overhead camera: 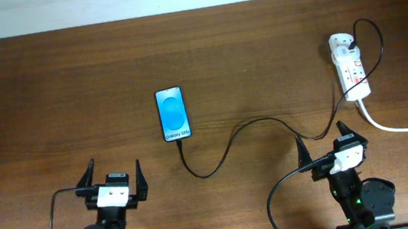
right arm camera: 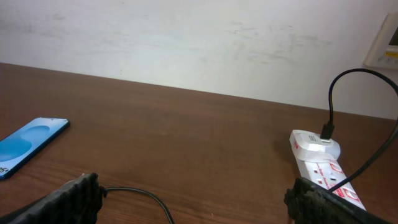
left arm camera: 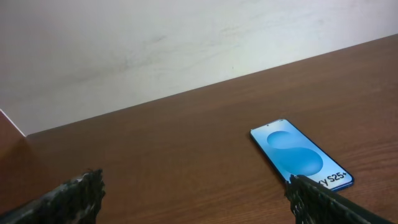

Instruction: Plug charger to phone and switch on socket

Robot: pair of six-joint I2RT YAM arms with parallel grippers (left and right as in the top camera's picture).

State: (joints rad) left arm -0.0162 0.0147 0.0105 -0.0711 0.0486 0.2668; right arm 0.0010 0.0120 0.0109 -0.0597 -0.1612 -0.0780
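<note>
Both spread wide, nothing held. Phone (overhead camera: 173, 114) ahead-right of L tool (overhead camera: 114, 171), socket (overhead camera: 349, 65) ahead-right of R tool (overhead camera: 320, 141), charger (overhead camera: 223, 147) touching phone.

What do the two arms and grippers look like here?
Both are black with a white block at the wrist. The left gripper and right gripper have slim, pointed black fingers, rough-textured up close. A thin black cable loops off each arm.
</note>
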